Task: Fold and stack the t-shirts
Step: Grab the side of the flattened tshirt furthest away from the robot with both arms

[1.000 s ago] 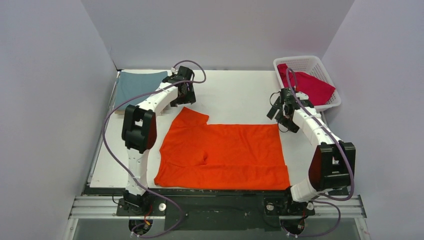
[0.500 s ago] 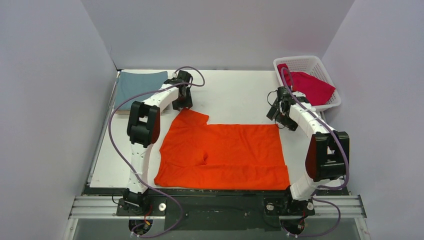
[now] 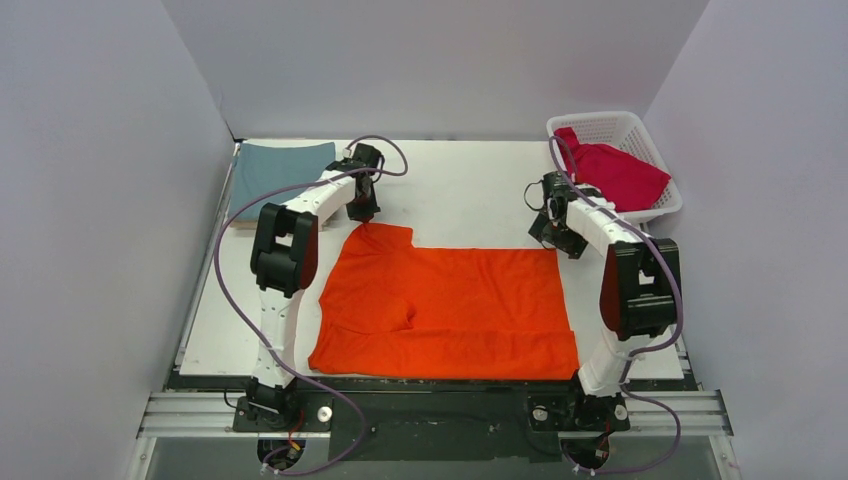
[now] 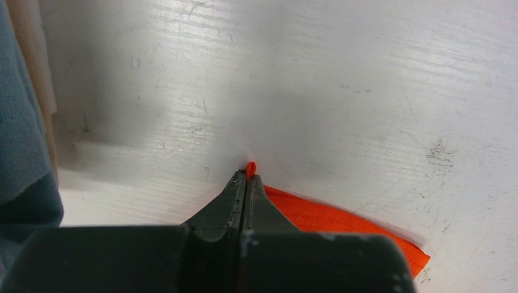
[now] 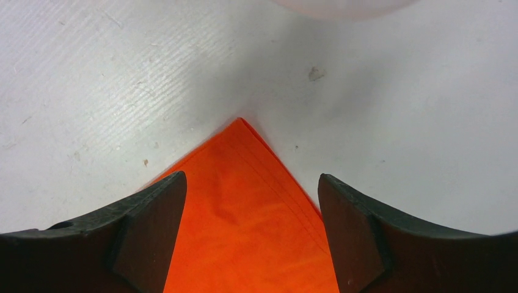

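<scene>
The orange t-shirt [image 3: 450, 305] lies spread flat in the middle of the table. My left gripper [image 3: 363, 218] is at its far left sleeve corner. In the left wrist view the jaws [image 4: 247, 177] are shut on that corner, and a nub of orange cloth [image 4: 330, 220] pokes out past the tips. My right gripper [image 3: 553, 240] is low over the far right corner, open. Its fingers [image 5: 250, 183] stand on either side of the orange point [image 5: 244, 238] without pinching it. The teal-blue t-shirt [image 3: 275, 175] lies folded at the far left. The red t-shirt [image 3: 620, 172] is in the basket.
The white lattice basket [image 3: 610, 122] stands at the far right corner, close behind my right arm. The teal cloth [image 4: 18, 134] lies just left of my left gripper, with a beige edge [image 4: 43, 55] beside it. Grey walls close in the table on three sides.
My left gripper came down onto the sleeve corner and shut on it. My right gripper moved to the far right corner and its jaws narrowed a little.
</scene>
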